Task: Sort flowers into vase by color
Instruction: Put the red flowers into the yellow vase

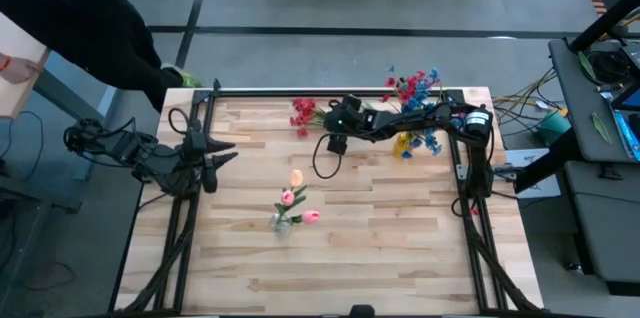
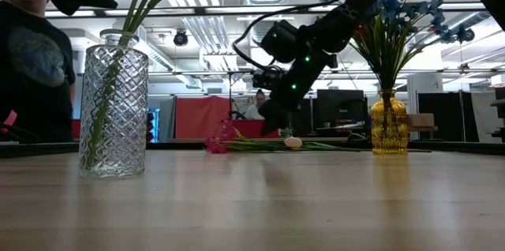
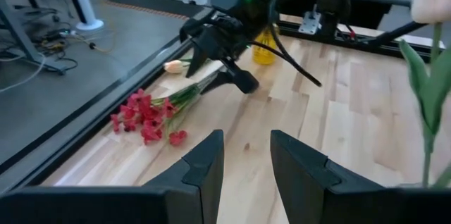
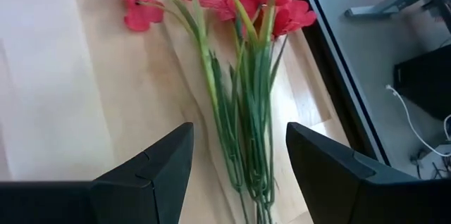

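A bunch of red flowers [image 1: 303, 113] lies flat on the table near its far edge, with its green stems [image 4: 243, 139] pointing toward the right arm. My right gripper [image 4: 239, 175] is open just above these stems, one finger on either side, touching nothing. It also shows in the right wrist view and the low view. A cream bud [image 3: 176, 65] lies beside the stems. A clear vase [image 2: 114, 109] holds pink and peach tulips [image 1: 293, 196]. A yellow vase [image 2: 389, 125] holds blue flowers [image 1: 425, 83]. My left gripper [image 3: 243, 164] waits open at the table's left.
The table's far edge, with its black rail [image 1: 330, 90], runs close behind the red flowers. The right arm's cable [image 1: 320, 163] loops over the table. A person in dark clothes [image 1: 90, 18] stands beyond the far left corner. Bare wood [image 1: 380, 248] lies toward the near edge.
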You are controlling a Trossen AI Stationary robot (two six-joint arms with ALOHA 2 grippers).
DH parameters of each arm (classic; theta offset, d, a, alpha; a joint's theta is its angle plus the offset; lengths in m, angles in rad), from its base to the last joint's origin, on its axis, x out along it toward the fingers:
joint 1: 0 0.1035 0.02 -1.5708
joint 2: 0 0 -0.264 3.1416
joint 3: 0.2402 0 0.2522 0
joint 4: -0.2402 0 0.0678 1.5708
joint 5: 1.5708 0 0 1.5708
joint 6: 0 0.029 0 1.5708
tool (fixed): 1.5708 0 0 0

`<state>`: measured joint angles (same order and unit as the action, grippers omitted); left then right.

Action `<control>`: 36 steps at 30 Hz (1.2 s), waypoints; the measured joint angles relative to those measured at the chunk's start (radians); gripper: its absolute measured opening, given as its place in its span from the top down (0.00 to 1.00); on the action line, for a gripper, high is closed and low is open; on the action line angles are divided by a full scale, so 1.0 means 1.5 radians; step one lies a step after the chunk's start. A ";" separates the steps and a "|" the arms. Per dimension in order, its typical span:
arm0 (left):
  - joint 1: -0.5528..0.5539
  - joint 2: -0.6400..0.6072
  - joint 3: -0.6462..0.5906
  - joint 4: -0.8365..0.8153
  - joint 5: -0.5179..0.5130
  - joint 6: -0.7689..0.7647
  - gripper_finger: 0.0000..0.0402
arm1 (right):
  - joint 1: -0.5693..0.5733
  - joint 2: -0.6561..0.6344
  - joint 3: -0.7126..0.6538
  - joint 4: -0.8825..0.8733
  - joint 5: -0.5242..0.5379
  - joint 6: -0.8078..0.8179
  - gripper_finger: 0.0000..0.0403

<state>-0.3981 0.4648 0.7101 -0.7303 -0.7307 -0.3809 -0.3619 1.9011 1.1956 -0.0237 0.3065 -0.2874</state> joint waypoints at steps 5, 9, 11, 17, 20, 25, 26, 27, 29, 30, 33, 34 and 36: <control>0.000 0.000 0.000 0.000 -0.015 0.001 0.74 | 0.000 0.010 0.000 0.013 0.000 -0.006 0.46; 0.000 0.000 0.000 0.000 -0.015 0.001 0.74 | -0.001 0.041 0.002 0.009 0.002 -0.029 0.46; 0.000 0.000 0.000 0.000 -0.015 0.000 0.74 | 0.000 0.050 0.003 0.008 0.017 -0.038 0.46; 0.000 0.001 0.000 0.000 -0.015 -0.002 0.74 | -0.002 0.053 0.003 0.022 0.036 -0.042 0.46; 0.000 0.001 0.000 0.000 -0.018 -0.001 0.74 | -0.005 0.053 0.003 0.022 0.035 -0.042 0.46; 0.000 0.001 0.000 0.000 -0.021 0.001 0.74 | -0.008 0.054 0.003 0.021 0.022 -0.041 0.47; 0.000 0.001 0.000 0.000 -0.021 0.001 0.74 | -0.008 0.054 0.003 0.020 0.018 -0.037 0.48; 0.000 0.001 0.000 0.000 -0.021 0.001 0.74 | -0.009 0.055 0.003 0.020 0.017 -0.035 0.49; 0.000 0.001 0.000 0.000 -0.021 0.001 0.74 | -0.012 0.059 0.003 0.024 0.017 -0.034 0.54; 0.000 0.001 0.000 0.000 -0.021 0.001 0.74 | -0.014 0.061 0.004 0.023 0.017 -0.032 0.57; 0.000 0.001 0.000 0.000 -0.021 0.001 0.74 | -0.020 0.071 0.010 0.025 0.017 -0.030 0.67; 0.000 0.001 0.000 0.000 -0.021 0.001 0.74 | -0.021 0.074 0.012 0.026 0.016 -0.032 0.71; 0.000 0.001 0.000 0.000 -0.021 0.001 0.74 | -0.021 0.076 0.012 0.025 0.016 -0.036 0.78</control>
<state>-0.3981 0.4667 0.7101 -0.7303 -0.7616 -0.3794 -0.3935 2.0151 1.2140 0.0136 0.3298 -0.3408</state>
